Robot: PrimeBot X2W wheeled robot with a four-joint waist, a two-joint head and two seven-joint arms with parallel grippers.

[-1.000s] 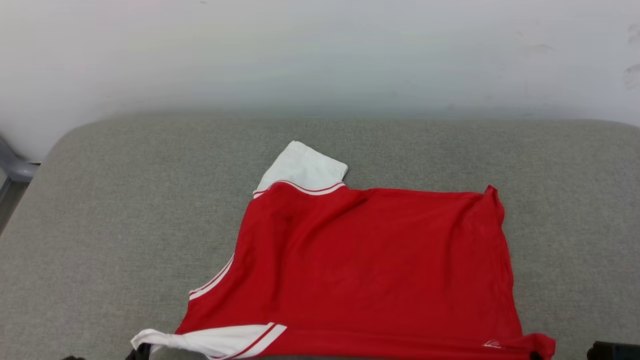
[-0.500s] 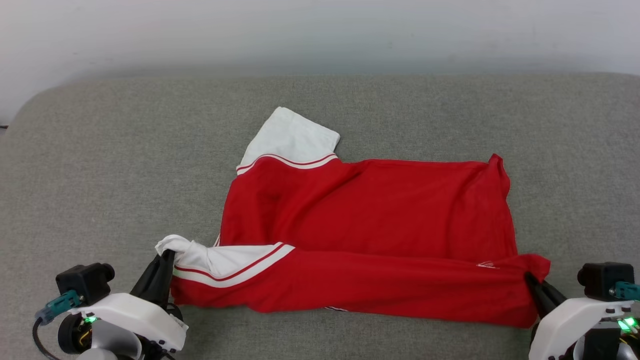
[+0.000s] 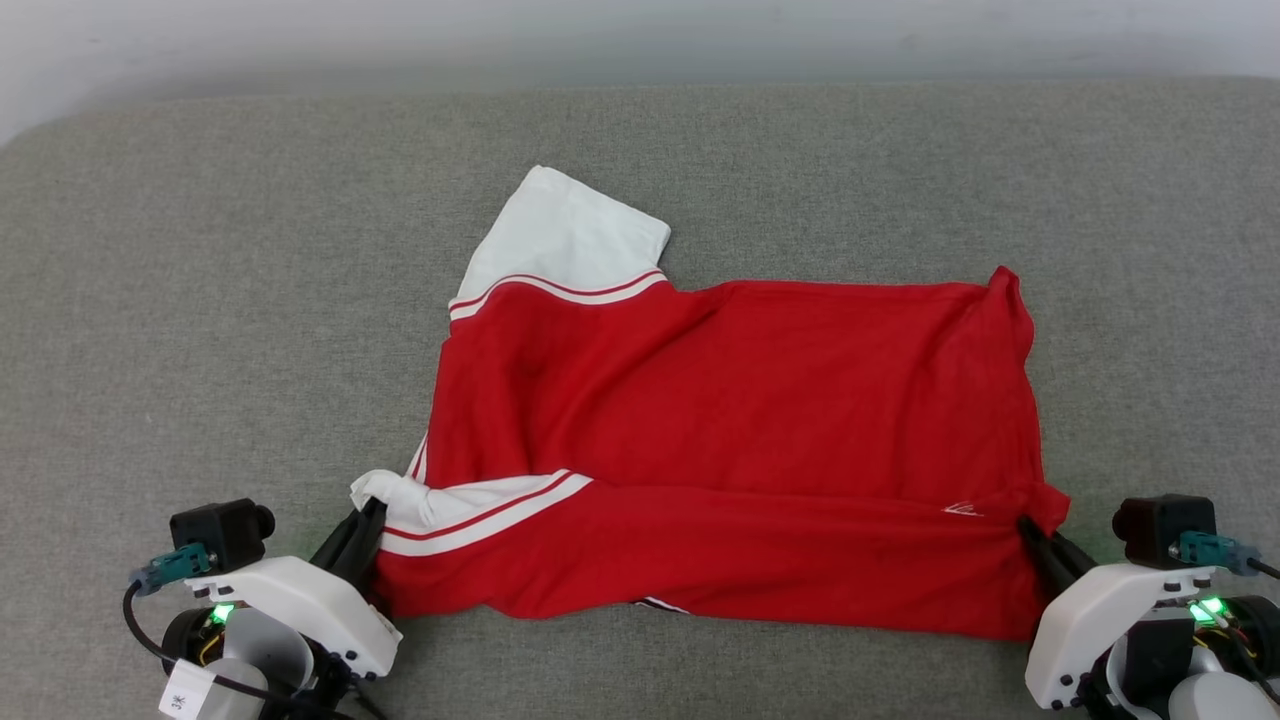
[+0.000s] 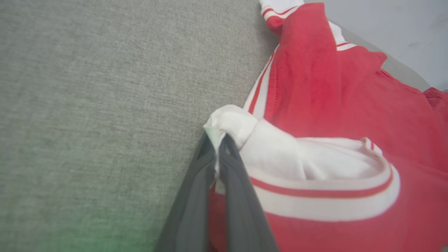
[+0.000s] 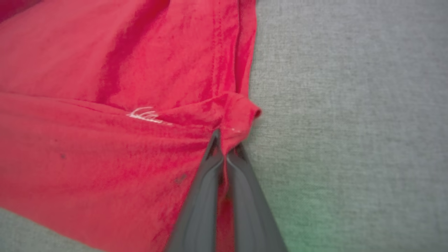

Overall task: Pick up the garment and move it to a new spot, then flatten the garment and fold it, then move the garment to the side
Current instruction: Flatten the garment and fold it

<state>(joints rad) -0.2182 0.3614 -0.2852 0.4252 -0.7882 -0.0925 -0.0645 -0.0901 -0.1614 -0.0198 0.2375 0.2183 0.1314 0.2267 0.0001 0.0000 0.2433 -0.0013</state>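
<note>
A red shirt (image 3: 740,400) with white sleeves lies spread on a grey padded cushion (image 3: 200,300), roughly in the middle and slightly to the right, with its plain red side up. Its near edge forms a long doubled band that runs from one arm to the other. The left pincer (image 3: 362,525) is at the shirt's near left corner. In the left wrist view its two dark fingers (image 4: 196,196) are pressed together on a bunched bit of the white sleeve (image 4: 231,122), so it is closed and gripping the shirt. Just beyond the grip, the red and white stripes of that sleeve's edge curve across the cloth. The right pincer (image 3: 1032,532) is at the near right corner. In the right wrist view its fingers (image 5: 245,196) are closed on a small fold of red cloth at the corner of the hem, so it too grips the shirt. A small white stitched mark (image 3: 960,510) sits on the red cloth close to that corner. The other white sleeve (image 3: 565,235) lies flat on the cushion at the far left of the shirt, pointing away from the robot. The red body has shallow wrinkles, and its far right corner is turned up slightly. A pale wall (image 3: 640,30) runs behind the cushion's far edge.
</note>
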